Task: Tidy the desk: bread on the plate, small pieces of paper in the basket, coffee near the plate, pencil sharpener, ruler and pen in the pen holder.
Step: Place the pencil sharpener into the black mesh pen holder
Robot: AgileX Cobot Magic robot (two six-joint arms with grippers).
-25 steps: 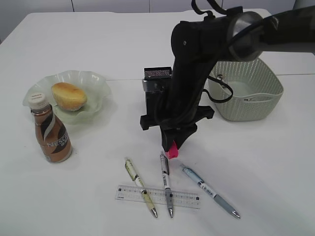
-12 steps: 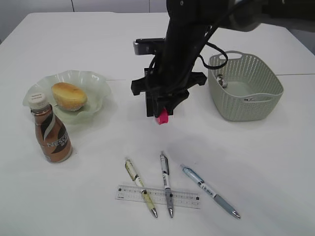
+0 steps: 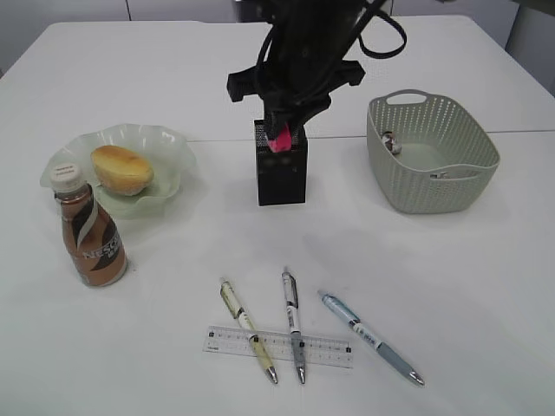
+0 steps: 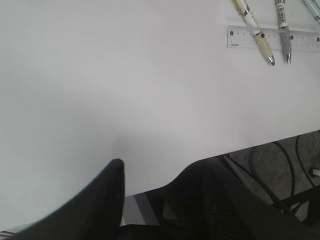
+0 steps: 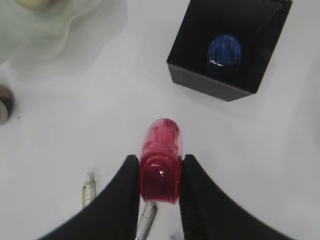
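My right gripper [image 3: 282, 132] is shut on the pink pencil sharpener [image 3: 279, 142] and holds it in the air just above the black pen holder [image 3: 281, 178]. In the right wrist view the sharpener [image 5: 161, 160] sits between the fingers, with the holder [image 5: 200, 80] ahead and a blue object [image 5: 224, 52] inside it. Three pens [image 3: 293, 322] and a clear ruler [image 3: 230, 341] lie at the table's front. Bread [image 3: 121, 169] lies on the glass plate [image 3: 169, 143], and the coffee bottle [image 3: 89, 230] stands beside it. My left gripper [image 4: 162, 167] is open and empty over the table's front edge.
The grey-green basket [image 3: 460, 173] stands at the right with small paper pieces [image 3: 389, 141] inside. The left wrist view shows the ruler [image 4: 245, 37] and two pen tips [image 4: 265, 50] at the top right, and the floor beyond the table edge.
My right gripper has lifted the pink sharpener from the table near the pens and carried it up and back to just over the pen holder.
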